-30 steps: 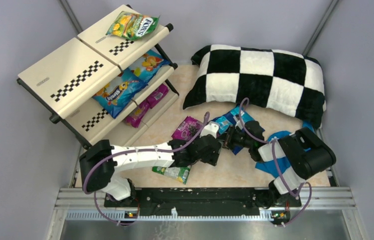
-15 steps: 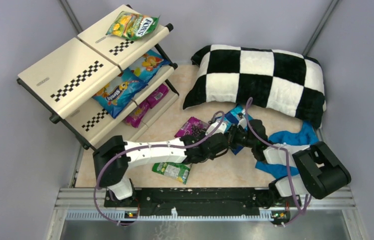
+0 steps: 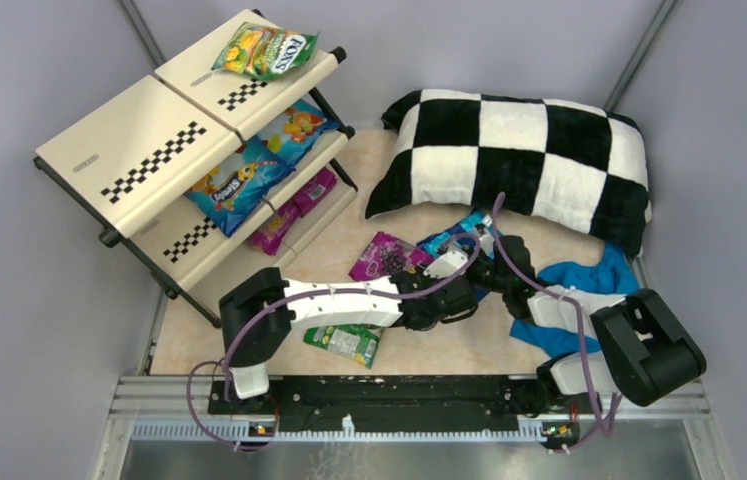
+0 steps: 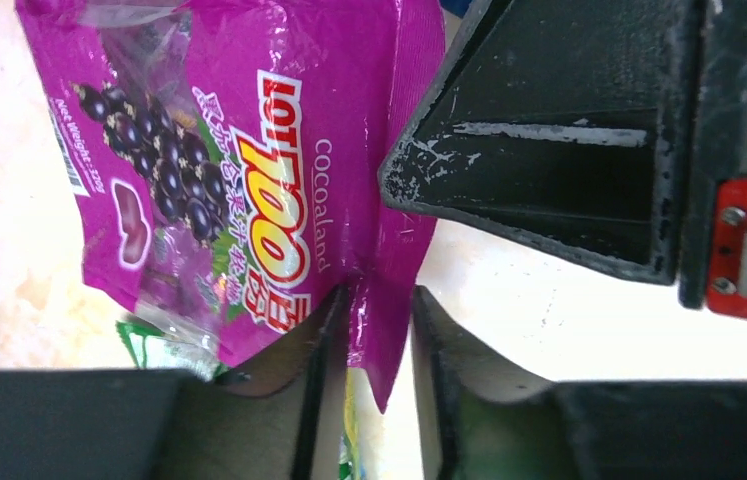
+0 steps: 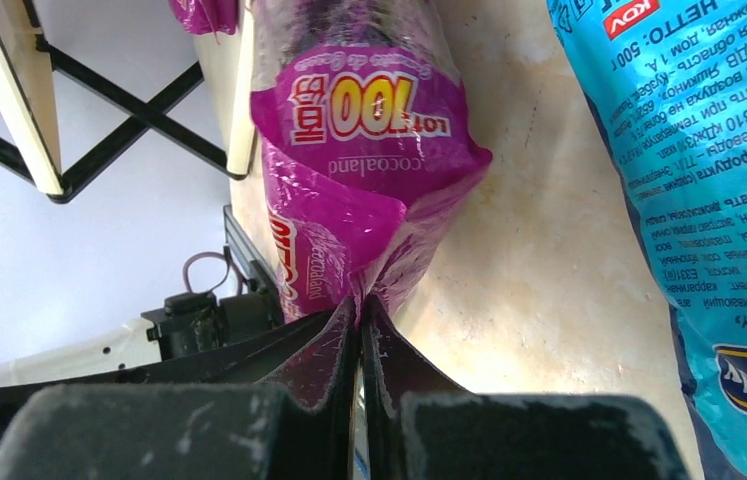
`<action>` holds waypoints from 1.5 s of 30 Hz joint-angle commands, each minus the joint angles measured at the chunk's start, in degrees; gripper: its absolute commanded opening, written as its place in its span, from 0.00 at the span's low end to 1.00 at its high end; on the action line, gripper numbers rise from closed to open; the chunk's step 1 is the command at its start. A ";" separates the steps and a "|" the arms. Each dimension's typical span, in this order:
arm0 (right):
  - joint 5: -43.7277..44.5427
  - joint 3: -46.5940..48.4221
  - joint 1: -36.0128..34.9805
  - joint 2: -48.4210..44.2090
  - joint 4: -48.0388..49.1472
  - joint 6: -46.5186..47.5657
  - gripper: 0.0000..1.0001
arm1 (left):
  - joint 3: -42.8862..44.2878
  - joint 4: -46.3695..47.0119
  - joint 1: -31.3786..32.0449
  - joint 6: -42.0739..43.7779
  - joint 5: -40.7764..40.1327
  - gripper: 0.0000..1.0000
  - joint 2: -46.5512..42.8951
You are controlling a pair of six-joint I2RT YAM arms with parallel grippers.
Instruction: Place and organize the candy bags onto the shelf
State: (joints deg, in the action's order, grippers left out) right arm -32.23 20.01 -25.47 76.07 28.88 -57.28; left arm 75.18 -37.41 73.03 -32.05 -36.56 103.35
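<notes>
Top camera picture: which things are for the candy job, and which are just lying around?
For the job: magenta bag, blue bags by the pillow, green-white bag, FOX'S bag, shelved blue bags, shelved magenta bags, shelf.
Just lying about: checkered pillow, blue cloth.

Both arms crowd the space in front of the pillow [image 3: 519, 160].
</notes>
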 commanded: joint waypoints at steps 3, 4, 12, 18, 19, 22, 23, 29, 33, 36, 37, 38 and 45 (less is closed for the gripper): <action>-0.09 3.53 -0.40 -4.21 0.92 -0.67 0.00 | 3.85 -7.02 0.00 -1.17 -4.81 0.20 3.60; 0.15 3.73 -0.40 -4.58 0.01 -0.50 0.00 | 4.04 -7.11 0.00 -1.41 -4.96 0.13 3.40; 3.92 5.90 -0.36 -5.76 -10.54 3.50 0.68 | 2.34 -1.52 0.05 -0.20 -2.33 0.00 -2.92; 5.55 4.17 -0.53 -4.58 -7.49 -5.05 0.89 | -2.81 6.20 0.00 0.57 1.43 0.00 -7.88; 5.48 3.63 -0.65 -4.40 -5.79 -6.51 0.90 | -3.03 7.03 0.00 0.85 2.00 0.00 -8.20; 6.45 3.85 -1.69 -3.45 -2.79 -8.88 0.93 | -2.59 7.70 0.00 1.37 3.47 0.00 -8.02; 6.62 4.42 -2.18 -2.69 -2.67 -9.21 0.93 | -2.47 7.92 0.00 1.48 4.08 0.00 -7.99; 8.52 2.36 -4.04 2.54 2.95 -15.02 0.88 | -1.91 10.31 0.00 3.02 6.34 0.00 -8.56; 8.38 2.84 -4.05 4.76 4.50 -14.09 0.86 | -2.13 10.09 -0.13 3.29 6.39 0.00 -8.25; 6.82 3.91 -3.95 6.86 5.18 -12.77 0.84 | -2.10 10.06 -0.26 3.48 6.83 0.00 -7.69; 6.11 4.06 -3.97 7.82 5.59 -11.70 0.84 | -1.98 9.92 -0.30 3.49 6.92 0.00 -7.51; 4.37 4.36 -3.88 8.48 5.89 -10.23 0.84 | -1.97 9.71 -0.39 3.63 7.00 0.00 -7.47; -6.85 4.51 0.25 12.32 8.94 -4.64 0.82 | -3.16 9.53 -0.61 4.68 8.40 0.00 -8.80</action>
State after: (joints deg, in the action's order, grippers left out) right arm -32.18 22.98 -27.14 87.07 33.74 -65.98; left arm 72.18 -31.16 72.69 -28.49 -28.45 97.97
